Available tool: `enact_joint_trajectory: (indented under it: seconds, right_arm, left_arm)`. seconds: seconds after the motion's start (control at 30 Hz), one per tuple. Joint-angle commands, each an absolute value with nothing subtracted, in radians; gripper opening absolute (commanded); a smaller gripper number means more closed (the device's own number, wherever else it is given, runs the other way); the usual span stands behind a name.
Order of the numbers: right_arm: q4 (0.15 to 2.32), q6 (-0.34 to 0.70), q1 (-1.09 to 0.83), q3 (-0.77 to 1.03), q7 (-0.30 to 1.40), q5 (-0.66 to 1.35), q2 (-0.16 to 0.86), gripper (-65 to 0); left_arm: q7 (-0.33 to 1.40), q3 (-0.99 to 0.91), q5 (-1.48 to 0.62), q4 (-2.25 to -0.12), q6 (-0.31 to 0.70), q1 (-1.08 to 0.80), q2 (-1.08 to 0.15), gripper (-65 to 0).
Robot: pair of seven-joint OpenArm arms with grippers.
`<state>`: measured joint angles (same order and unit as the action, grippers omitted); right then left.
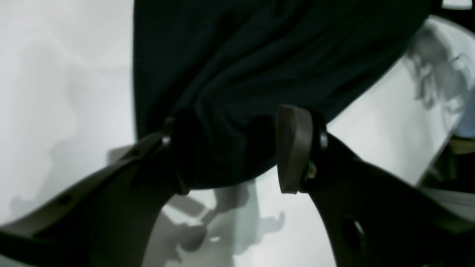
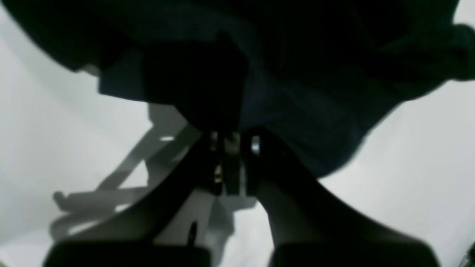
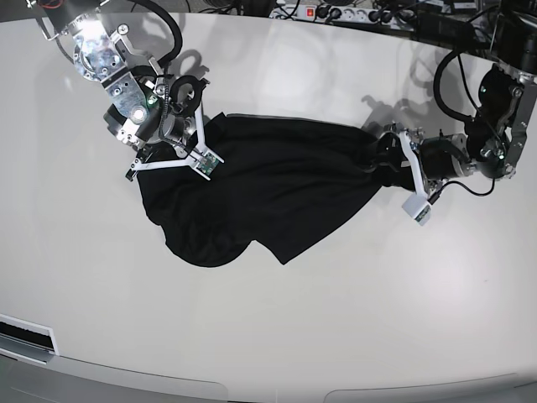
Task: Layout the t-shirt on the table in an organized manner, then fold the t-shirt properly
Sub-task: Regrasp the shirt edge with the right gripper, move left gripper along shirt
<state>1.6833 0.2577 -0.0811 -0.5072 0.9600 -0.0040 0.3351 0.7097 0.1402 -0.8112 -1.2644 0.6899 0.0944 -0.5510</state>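
The table [image 3: 277, 327] is seen whole only in the base view, a glossy white top with rounded edges; in each wrist view only patches of it are shown, crossed by grey shadows of the arms. Cables and a power strip [image 3: 323, 13] along its far edge are caught by the base view alone.

The shirt [image 3: 268, 185] is spread between the two grippers as a black, rumpled mass lying on the table, drawn out lengthwise, with a rounded lobe sagging toward the near edge. Neither sleeves, neckline nor label can be made out; the cloth is too dark and bunched.

The left gripper [image 1: 237, 148] is shown close in its wrist view: the jaws are held about half open, and a gathered bunch of cloth fills the space between them, from the left finger across to the right pad [image 1: 293, 148]. Whether the cloth is actually pinched cannot be told. The folds fan away beyond the jaws.

The right gripper [image 2: 232, 148] is seen in its wrist view with the jaws drawn together; the shirt is draped just beyond and over the tips, which are lost in blur and darkness. Cloth between them cannot be confirmed.
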Motion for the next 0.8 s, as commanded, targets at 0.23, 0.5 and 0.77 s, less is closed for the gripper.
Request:
enact_joint_trajectory:
  seconds: [0.23, 0.5, 0.77]
  right_arm:
    - [1.832, 0.22, -0.061, -0.503, 0.937, -0.009, 0.344, -65.0]
    - [1.832, 0.22, -0.061, -0.503, 0.928, -0.052, 0.344, -65.0]
    - [1.832, 0.22, -0.061, -0.503, 0.927, -0.049, 0.344, -65.0]
  left_arm:
    - [0.712, 0.138, -0.868, -1.279, 0.698, 0.064, -0.562, -30.5]
    - [0.69, 0.141, -0.795, -1.279, 0.698, -0.009, -0.526, -30.5]
    - [0.485, 0.348, -0.39, -1.278, 0.688, 0.012, -0.521, -30.5]
